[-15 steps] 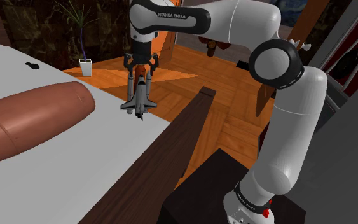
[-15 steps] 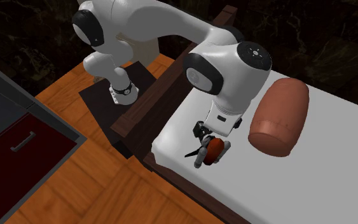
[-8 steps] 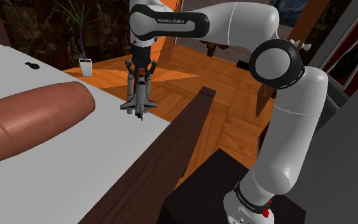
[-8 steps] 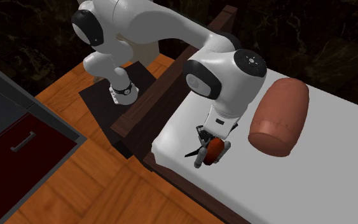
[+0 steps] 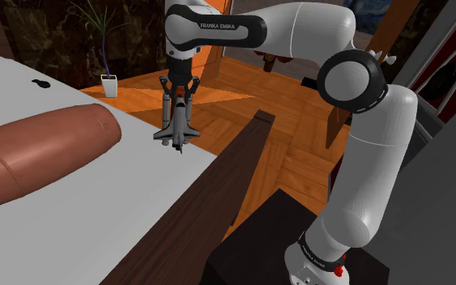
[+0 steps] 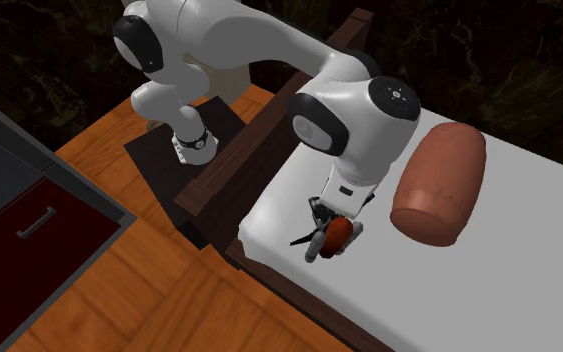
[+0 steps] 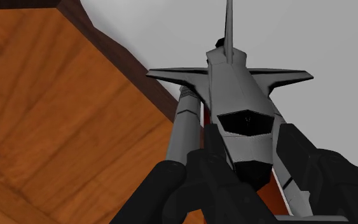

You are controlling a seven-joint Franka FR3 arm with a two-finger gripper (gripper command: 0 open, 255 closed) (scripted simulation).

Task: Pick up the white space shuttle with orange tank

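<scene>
The space shuttle (image 5: 176, 125) is grey-white with grey boosters and an orange-red tank (image 6: 337, 233). It sits at the corner of the white bed (image 5: 96, 210), nose pointing up toward the hand. My black gripper (image 5: 179, 95) comes down on it from above and is shut on its nose end. In the wrist view the fingers (image 7: 212, 153) clasp the shuttle (image 7: 241, 95) from both sides, with its wings and tail fin pointing away from the hand. The second exterior view shows the gripper (image 6: 325, 222) over the shuttle near the mattress edge.
A large red-brown bolster (image 5: 40, 150) lies on the bed beside the shuttle. A dark wooden bed frame (image 5: 226, 186) runs along the mattress edge. Past the corner is orange wooden floor (image 5: 242, 89) with a small potted plant (image 5: 108, 81). A cabinet with a red drawer (image 6: 29, 220) stands by the stand.
The fingers stood apart around the shuttle a second ago and have closed onto it. The hand turned slightly. The shuttle has stayed in place.
</scene>
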